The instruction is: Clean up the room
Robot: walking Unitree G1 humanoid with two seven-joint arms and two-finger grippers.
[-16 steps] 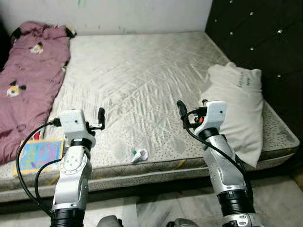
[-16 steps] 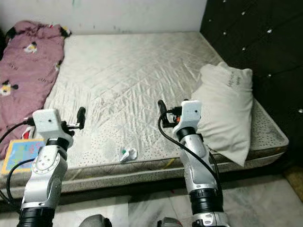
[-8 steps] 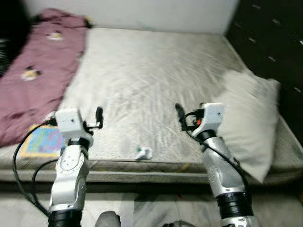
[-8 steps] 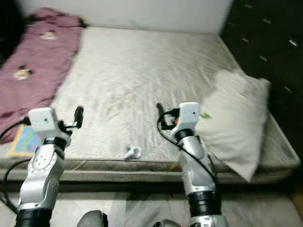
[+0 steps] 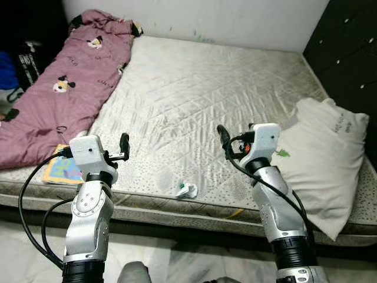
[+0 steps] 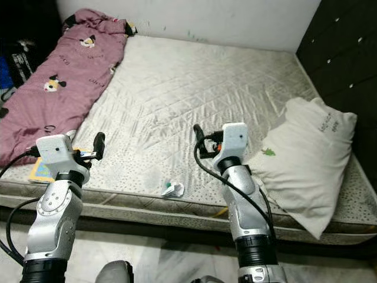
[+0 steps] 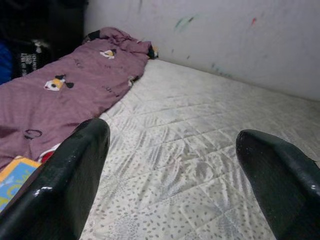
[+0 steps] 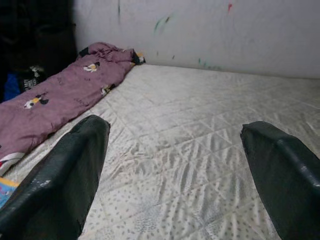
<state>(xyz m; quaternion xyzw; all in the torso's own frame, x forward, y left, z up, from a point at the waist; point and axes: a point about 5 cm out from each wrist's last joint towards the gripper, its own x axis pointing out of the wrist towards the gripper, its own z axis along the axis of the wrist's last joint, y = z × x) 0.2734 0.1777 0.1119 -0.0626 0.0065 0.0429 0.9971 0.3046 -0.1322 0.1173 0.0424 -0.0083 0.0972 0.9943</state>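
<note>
Both silver arms are raised from the elbows and held forward over the near edge of the bed (image 5: 194,88). The left hand (image 5: 124,145) is positioned above the near-left part of the mattress; the right hand (image 5: 223,138) is positioned above the near-centre. In each wrist view, the two black fingers (image 7: 75,175) are seen spread wide apart, with nothing between them.

Items counted on the bed: one crumpled white wrapper (image 5: 187,190) with a green mark, one white pillow (image 5: 324,159), one purple blanket (image 5: 65,94) with cartoon prints, one colourful book (image 5: 62,171).

The wrapper lies on the mattress close to the near edge, between the two hands. It is located at about 4 o'clock from the left hand and about 7 o'clock from the right hand, apart from both. The pillow is located at 3 o'clock from the right hand, against the dark headboard (image 5: 344,53). The book lies at 8 o'clock from the left hand, beside the blanket edge.
</note>
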